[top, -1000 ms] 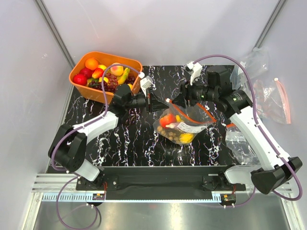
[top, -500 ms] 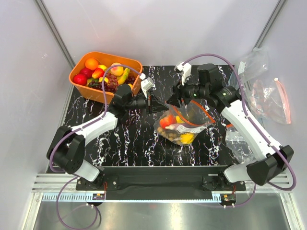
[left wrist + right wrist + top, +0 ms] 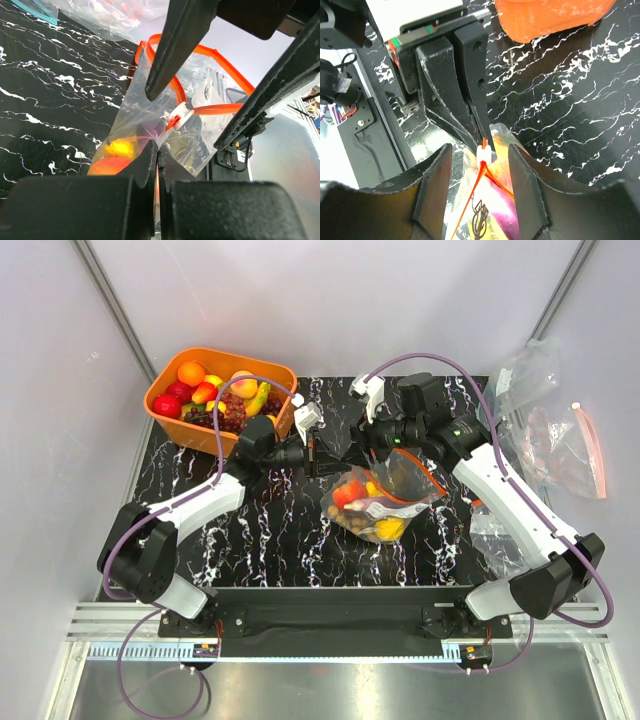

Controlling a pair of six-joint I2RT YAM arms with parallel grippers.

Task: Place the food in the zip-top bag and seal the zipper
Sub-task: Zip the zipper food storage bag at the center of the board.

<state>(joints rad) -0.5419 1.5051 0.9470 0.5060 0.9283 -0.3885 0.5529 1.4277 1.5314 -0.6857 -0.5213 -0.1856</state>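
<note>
The zip-top bag [image 3: 388, 505] lies mid-table with red, yellow and brown food inside. My left gripper [image 3: 322, 454] is shut on the bag's left corner, seen up close in the left wrist view [image 3: 157, 150]. My right gripper [image 3: 366, 442] is open, one jaw on each side of the white slider [image 3: 484, 153] on the orange-red zipper [image 3: 200, 54], without touching it. Beyond the slider the strip splits in two and the mouth gapes. In the left wrist view the slider [image 3: 179, 116] sits between the right gripper's fingers [image 3: 172, 50].
An orange basket [image 3: 222, 354] of fruit stands at the back left, just behind my left arm. A larger clear bag with a pink-red strip [image 3: 565, 445] and other clear bags [image 3: 500, 535] lie at the right edge. The table [image 3: 260, 530] is black marble.
My right gripper has moved left along the bag's mouth towards my left gripper. The mouth still gapes open. The left gripper has held still on the corner.
</note>
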